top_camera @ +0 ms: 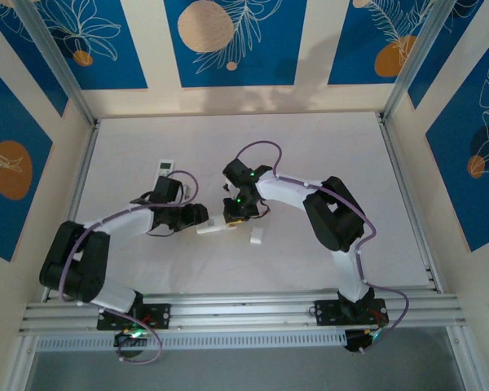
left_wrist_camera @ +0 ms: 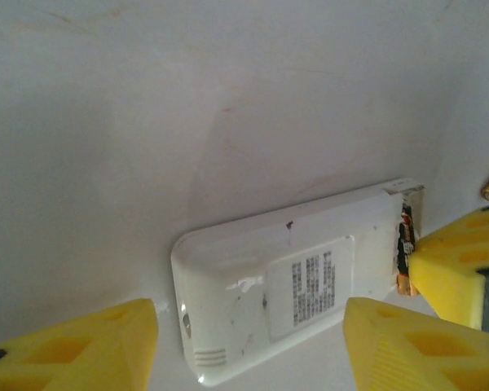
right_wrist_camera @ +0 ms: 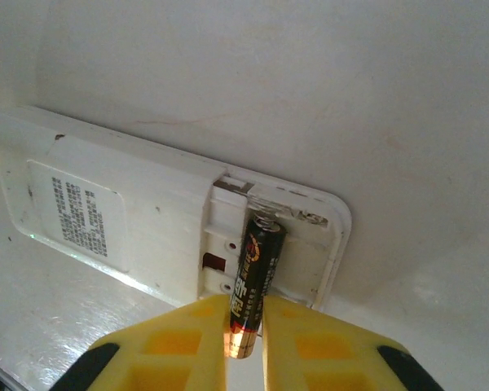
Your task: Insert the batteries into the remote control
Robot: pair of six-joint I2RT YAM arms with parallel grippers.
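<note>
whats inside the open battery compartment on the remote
One battery, pinched by the right gripper, lies angled into the open compartment of the remote, its top end at the metal contact. The rest looks empty. The floor beneath the battery is hidden.

Nothing can be read outright; the remote (right_wrist_camera: 159, 204) carries a white label (right_wrist_camera: 73, 216) on its back with rows of small dark print, too blurred to make out in either wrist view; the battery (right_wrist_camera: 257, 281) at the remote's open end bears pale lettering along its dark body, likewise illegible.
</note>
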